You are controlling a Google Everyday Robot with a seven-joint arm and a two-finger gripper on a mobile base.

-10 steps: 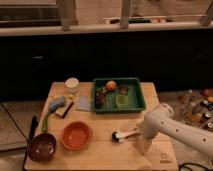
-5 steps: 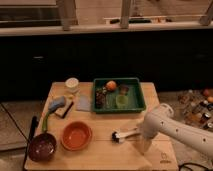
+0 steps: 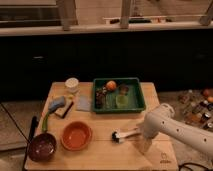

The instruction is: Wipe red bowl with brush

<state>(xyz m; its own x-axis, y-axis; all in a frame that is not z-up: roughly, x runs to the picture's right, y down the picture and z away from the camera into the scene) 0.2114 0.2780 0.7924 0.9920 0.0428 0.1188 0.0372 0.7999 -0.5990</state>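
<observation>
The red bowl (image 3: 76, 135) sits empty on the wooden table (image 3: 105, 157), front left of centre. The brush lies or is held low over the table to its right, its dark round head (image 3: 116, 136) pointing toward the bowl and its slim white handle (image 3: 129, 133) running right. My gripper (image 3: 140, 134) is at the handle's right end, at the tip of my white arm (image 3: 165, 122) that comes in from the right. The brush head is about a hand's width from the bowl's rim.
A dark maroon bowl (image 3: 42, 146) sits at the front left corner. A green-handled brush with a grey-blue head (image 3: 55, 106) lies at the left. A white cup (image 3: 72, 85) and a green tray (image 3: 135, 102) with an orange and other items stand at the back.
</observation>
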